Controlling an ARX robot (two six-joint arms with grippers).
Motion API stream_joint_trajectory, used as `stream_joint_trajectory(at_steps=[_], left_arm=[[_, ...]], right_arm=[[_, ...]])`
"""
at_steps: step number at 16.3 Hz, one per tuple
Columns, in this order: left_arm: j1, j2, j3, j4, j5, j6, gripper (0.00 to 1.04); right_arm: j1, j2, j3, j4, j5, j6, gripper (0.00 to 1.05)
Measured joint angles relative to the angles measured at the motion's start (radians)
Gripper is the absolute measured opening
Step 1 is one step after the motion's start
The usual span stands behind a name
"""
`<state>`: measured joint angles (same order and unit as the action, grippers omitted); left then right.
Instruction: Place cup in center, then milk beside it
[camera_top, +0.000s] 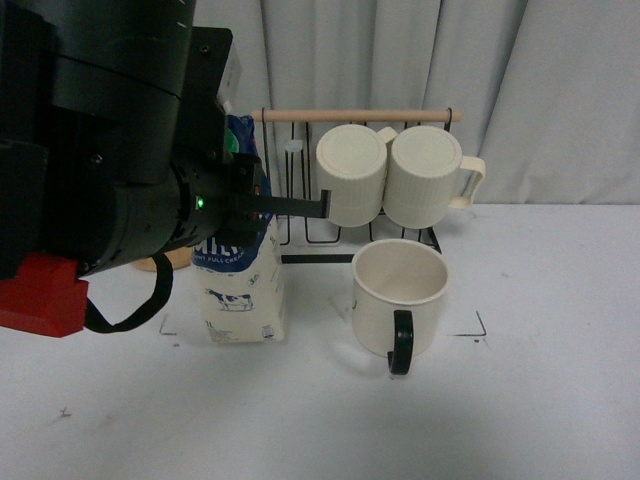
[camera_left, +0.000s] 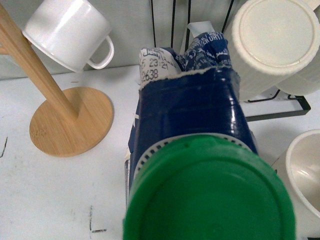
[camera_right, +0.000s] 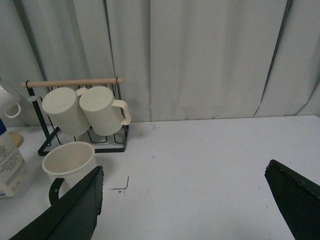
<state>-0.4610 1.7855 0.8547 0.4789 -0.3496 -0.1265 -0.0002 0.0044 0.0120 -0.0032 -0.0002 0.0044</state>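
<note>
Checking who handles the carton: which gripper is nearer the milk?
Left. The left gripper is at the top of the milk, the cap close to its camera. The right gripper, open, is far off, to the right of the cup.

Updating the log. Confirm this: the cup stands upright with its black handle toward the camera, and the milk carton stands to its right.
Wrong side. The front view shows the milk carton standing to the left of the cup; the rest is correct.

Cream, black-handled cup (camera_top: 400, 290); blue, green-capped milk (camera_top: 243, 300)
</note>
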Motion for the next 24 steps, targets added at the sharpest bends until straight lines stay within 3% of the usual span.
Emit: stream_joint_trajectory(at_steps=[17,24], left_arm=[[-0.095,0.088,0.055,0.0,-0.011,-0.032,0.08],[-0.099,-0.031,0.032,-0.076,0.042,-0.123,0.83]], right_arm=[[0.0,0.0,0.0,0.0,0.0,0.0,0.98],[0.0,0.0,0.0,0.0,0.0,0.0,0.98]])
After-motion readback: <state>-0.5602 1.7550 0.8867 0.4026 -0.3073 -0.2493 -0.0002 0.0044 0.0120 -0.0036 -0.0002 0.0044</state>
